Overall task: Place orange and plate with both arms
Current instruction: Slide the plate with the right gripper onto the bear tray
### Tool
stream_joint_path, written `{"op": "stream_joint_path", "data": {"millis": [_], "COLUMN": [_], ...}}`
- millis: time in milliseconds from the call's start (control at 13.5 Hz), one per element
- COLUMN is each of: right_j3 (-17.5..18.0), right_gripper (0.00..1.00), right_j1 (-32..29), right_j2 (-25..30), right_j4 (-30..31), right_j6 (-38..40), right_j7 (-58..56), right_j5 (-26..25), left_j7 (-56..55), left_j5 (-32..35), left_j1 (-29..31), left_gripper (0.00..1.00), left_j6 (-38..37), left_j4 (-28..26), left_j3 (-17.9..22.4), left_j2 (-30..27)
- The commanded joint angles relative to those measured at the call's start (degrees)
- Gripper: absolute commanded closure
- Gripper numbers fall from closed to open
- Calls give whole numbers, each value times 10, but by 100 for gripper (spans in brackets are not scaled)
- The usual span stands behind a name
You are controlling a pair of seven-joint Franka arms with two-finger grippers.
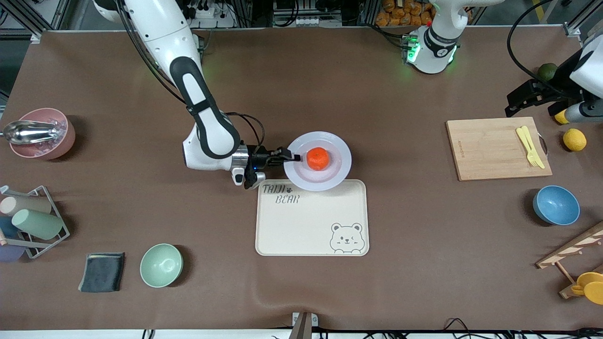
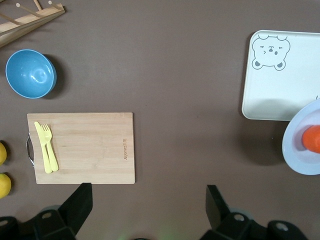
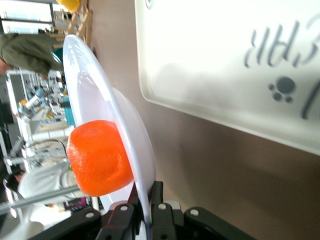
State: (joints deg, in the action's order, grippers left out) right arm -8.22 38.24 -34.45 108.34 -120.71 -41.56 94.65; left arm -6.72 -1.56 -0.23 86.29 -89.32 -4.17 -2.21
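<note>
The pale plate (image 1: 340, 147) carries the orange (image 1: 318, 158) at its middle. My right gripper (image 1: 293, 157) is shut on the plate's rim at the right arm's end and holds it well above the table, over the far edge of the cream bear-print tray (image 1: 311, 219). The right wrist view shows the rim (image 3: 131, 127) pinched between the fingers (image 3: 161, 200), with the orange (image 3: 97, 157) resting on it. My left gripper (image 1: 532, 101) is open and empty, up over the table by the cutting board; its wrist view shows the plate (image 2: 295, 150) and orange (image 2: 312, 139) far off.
A wooden cutting board (image 1: 494, 148) with yellow cutlery (image 1: 530, 146), lemons (image 1: 574, 140), a dark green fruit (image 1: 547, 71) and a blue bowl (image 1: 556, 205) lie at the left arm's end. A green bowl (image 1: 161, 265), grey cloth (image 1: 102, 272), cup rack (image 1: 33, 221) and pink bowl (image 1: 42, 134) lie at the right arm's end.
</note>
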Motion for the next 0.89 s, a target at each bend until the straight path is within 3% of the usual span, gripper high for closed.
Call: {"op": "stream_joint_path", "data": {"millis": [0, 148, 370, 815], "right_j3": [-2, -7, -7, -7], "right_gripper": [100, 100, 100, 100], "right_j1": [-7, -22, -35, -64], "right_j2": [11, 4, -36, -171], "right_j4": [-18, -32, -105, -263], "right_j6": [-6, -6, -48, -66], "right_j7": [67, 81, 144, 171], "right_j5": [12, 11, 4, -25], "left_j7": [7, 7, 7, 7], "left_j5": [-6, -7, -7, -6], "left_j1": [1, 1, 0, -3], "left_gripper": [0, 0, 0, 0], "left_j6": [-11, -9, -9, -9], "left_j4": [5, 5, 5, 6], "left_j3": [2, 2, 2, 2], "left_j2": [-3, -1, 0, 1]}}
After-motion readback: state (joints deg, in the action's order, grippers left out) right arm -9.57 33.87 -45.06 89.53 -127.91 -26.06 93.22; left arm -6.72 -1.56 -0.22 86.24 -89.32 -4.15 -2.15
